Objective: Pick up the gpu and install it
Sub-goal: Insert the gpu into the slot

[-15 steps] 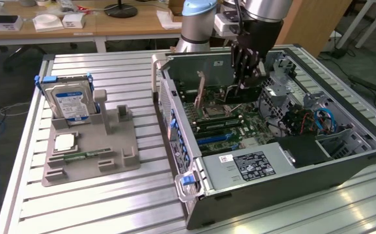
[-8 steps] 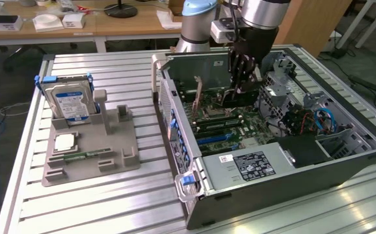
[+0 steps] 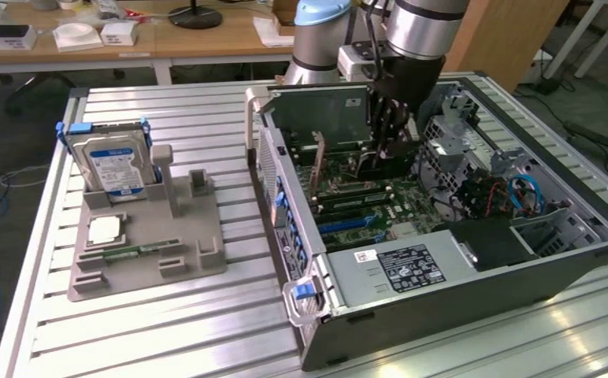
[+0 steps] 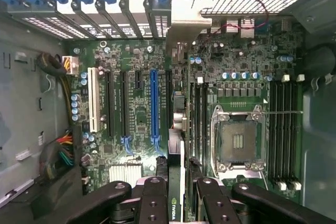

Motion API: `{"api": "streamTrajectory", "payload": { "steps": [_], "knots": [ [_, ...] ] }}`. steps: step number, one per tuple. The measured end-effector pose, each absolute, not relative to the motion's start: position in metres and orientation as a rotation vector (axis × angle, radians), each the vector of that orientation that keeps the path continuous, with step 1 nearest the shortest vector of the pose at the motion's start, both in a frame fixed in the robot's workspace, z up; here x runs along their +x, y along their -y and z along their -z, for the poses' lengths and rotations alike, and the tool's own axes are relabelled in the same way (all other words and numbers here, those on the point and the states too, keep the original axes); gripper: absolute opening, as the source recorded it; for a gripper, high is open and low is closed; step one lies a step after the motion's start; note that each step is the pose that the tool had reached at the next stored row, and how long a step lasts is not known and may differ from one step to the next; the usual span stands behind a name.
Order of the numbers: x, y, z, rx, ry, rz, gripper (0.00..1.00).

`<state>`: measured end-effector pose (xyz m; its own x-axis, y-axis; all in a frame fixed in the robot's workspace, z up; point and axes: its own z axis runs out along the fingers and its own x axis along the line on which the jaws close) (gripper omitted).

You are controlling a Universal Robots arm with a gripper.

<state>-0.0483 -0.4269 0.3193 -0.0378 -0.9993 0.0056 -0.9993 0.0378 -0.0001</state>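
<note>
My gripper (image 3: 391,146) is down inside the open computer case (image 3: 472,291), shut on the gpu (image 3: 386,161). In the wrist view the gpu (image 4: 176,129) shows edge-on between the black fingers (image 4: 155,187). Its silver bracket (image 4: 184,22) points toward the case's rear slot openings. The card hangs upright above the green motherboard (image 4: 136,119), just beside the long blue expansion slot (image 4: 154,106). I cannot tell whether its lower edge touches the board.
Black and white expansion slots (image 4: 110,103) lie beside the blue one, and the processor socket (image 4: 237,140) and memory slots (image 4: 283,124) flank the card's other side. Outside the case, a grey holder (image 3: 146,244) carries a hard drive (image 3: 109,161) and a memory stick (image 3: 125,253).
</note>
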Motion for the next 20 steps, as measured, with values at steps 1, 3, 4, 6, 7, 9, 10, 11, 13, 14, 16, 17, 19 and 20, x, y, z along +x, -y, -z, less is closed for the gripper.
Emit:
{"api": "streamTrajectory", "payload": {
  "steps": [1, 3, 4, 6, 7, 9, 10, 11, 13, 14, 16, 17, 19, 20],
  "knots": [
    [-0.048, 0.427, -0.318, 2.176, 2.26, -0.006, 0.26],
    [-0.049, 0.427, -0.317, 2.176, 2.26, -0.007, 0.26],
    [-0.05, 0.427, -0.316, 2.176, 2.26, -0.007, 0.26],
    [-0.055, 0.427, -0.315, 2.176, 2.26, -0.007, 0.26],
    [-0.056, 0.427, -0.315, 2.176, 2.259, -0.008, 0.26],
    [-0.056, 0.428, -0.314, 2.174, 2.256, -0.013, 0.26],
    [-0.056, 0.429, -0.313, 2.174, 2.255, -0.014, 0.26],
    [-0.056, 0.43, -0.312, 2.174, 2.254, -0.015, 0.26],
    [-0.056, 0.432, -0.311, 2.174, 2.253, -0.017, 0.26],
    [-0.056, 0.433, -0.311, 2.174, 2.252, -0.018, 0.26],
    [-0.056, 0.435, -0.31, 2.173, 2.25, -0.022, 0.26],
    [-0.056, 0.436, -0.309, 2.172, 2.248, -0.025, 0.26],
    [-0.056, 0.438, -0.307, 2.171, 2.245, -0.03, 0.26],
    [-0.056, 0.439, -0.307, 2.17, 2.243, -0.032, 0.26]
  ]
}}
